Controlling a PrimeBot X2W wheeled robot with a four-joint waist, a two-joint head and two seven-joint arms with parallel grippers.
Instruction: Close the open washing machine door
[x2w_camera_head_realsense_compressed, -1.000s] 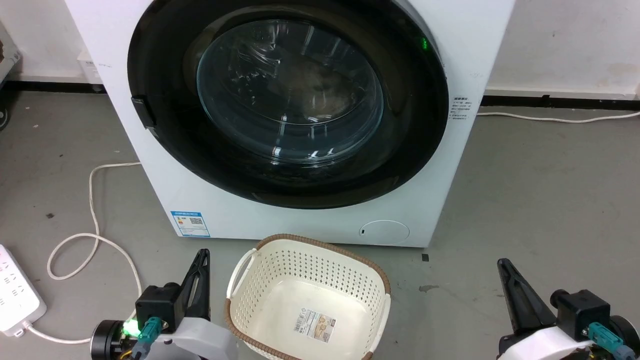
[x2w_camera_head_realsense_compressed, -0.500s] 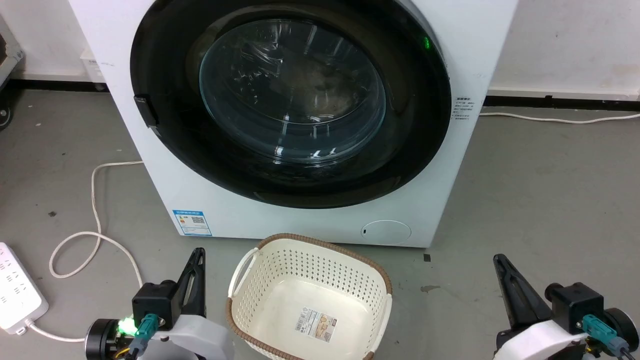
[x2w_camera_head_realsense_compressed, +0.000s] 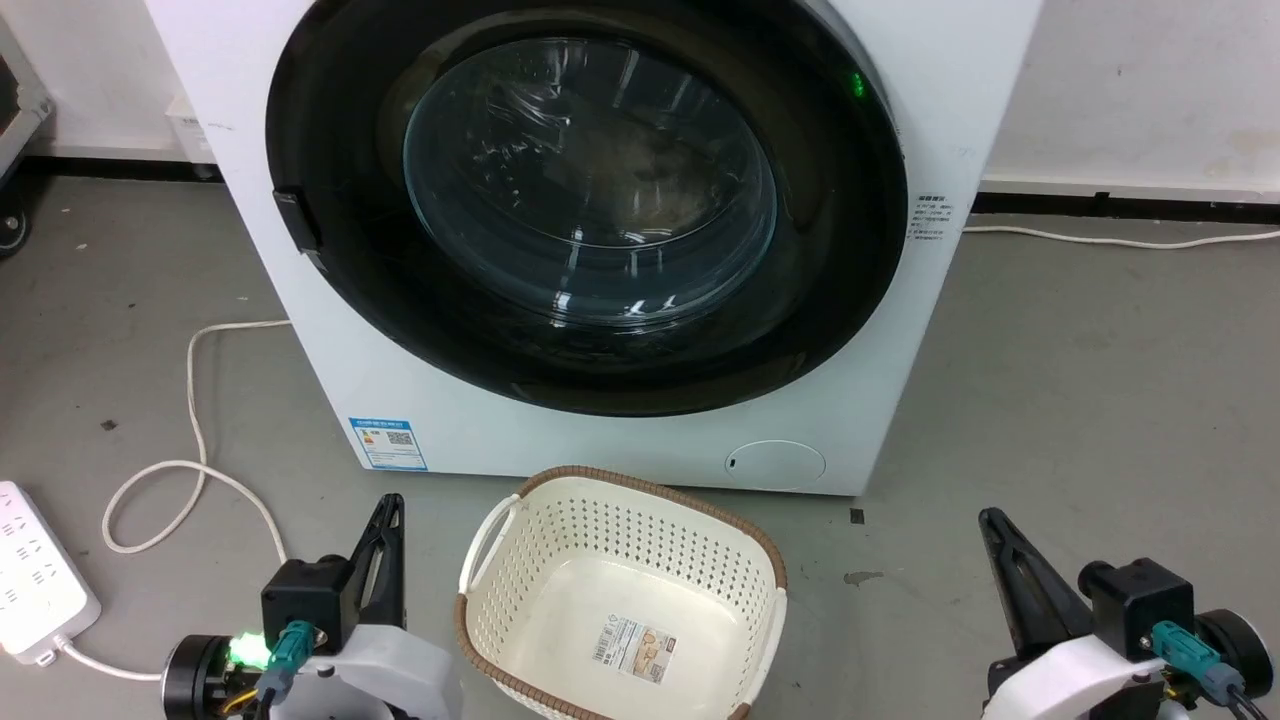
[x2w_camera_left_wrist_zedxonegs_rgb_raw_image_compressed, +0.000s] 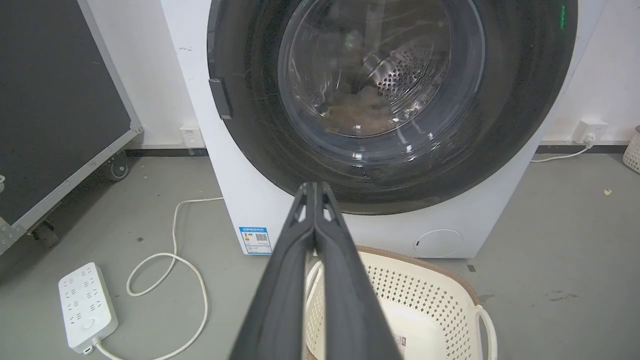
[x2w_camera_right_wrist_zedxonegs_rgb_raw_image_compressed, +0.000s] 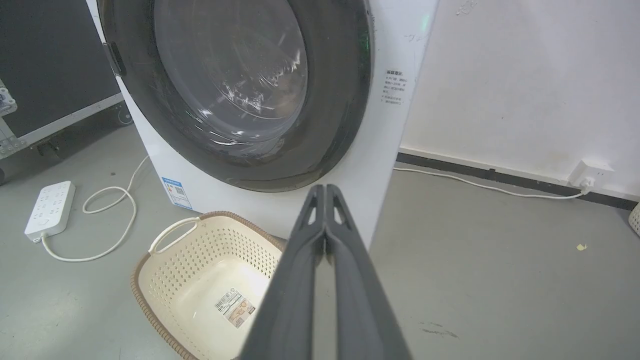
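Note:
The white washing machine (x2w_camera_head_realsense_compressed: 620, 440) stands straight ahead. Its round glossy black washing machine door (x2w_camera_head_realsense_compressed: 830, 270) with the clear glass bowl lies flat against the machine's front, its latch tab at the left rim. The door (x2w_camera_left_wrist_zedxonegs_rgb_raw_image_compressed: 515, 125) and the door (x2w_camera_right_wrist_zedxonegs_rgb_raw_image_compressed: 335, 100) also appear from both wrists. My left gripper (x2w_camera_head_realsense_compressed: 390, 505) is low at the left, shut and empty, well short of the machine. Low at the right, my right gripper (x2w_camera_head_realsense_compressed: 990, 520) is shut and empty too. Fingertips meet in the left gripper (x2w_camera_left_wrist_zedxonegs_rgb_raw_image_compressed: 314, 186) and the right gripper (x2w_camera_right_wrist_zedxonegs_rgb_raw_image_compressed: 325, 189).
A cream perforated basket (x2w_camera_head_realsense_compressed: 760, 560) sits on the floor between my grippers, right before the machine. A white power strip (x2w_camera_head_realsense_compressed: 35, 575) and its looping cord (x2w_camera_head_realsense_compressed: 190, 400) lie at the left. A dark wheeled case (x2w_camera_left_wrist_zedxonegs_rgb_raw_image_compressed: 55, 115) stands left of the machine. Bare grey floor spreads to the right.
The whole head picture has shifted slightly to the right, so the camera moved. Both grippers have drifted a little left in the view. The door looks the same.

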